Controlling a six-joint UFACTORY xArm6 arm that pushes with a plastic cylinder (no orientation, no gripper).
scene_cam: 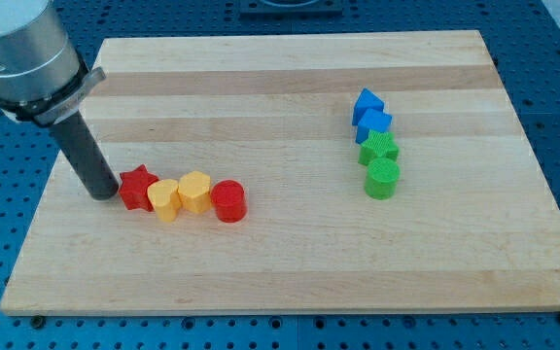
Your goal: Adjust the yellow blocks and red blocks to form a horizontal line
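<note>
A red star block (136,187), a yellow heart-like block (164,199), a yellow hexagon block (194,191) and a red cylinder (228,201) lie touching in a rough row at the board's lower left. My tip (98,192) rests on the board just left of the red star, touching or nearly touching it. The dark rod rises from there toward the view's top left.
At the right, a blue block (367,104), a second blue block (373,124), a green block (379,149) and a green cylinder (382,179) form a short vertical column. The wooden board (290,262) lies on a blue perforated table.
</note>
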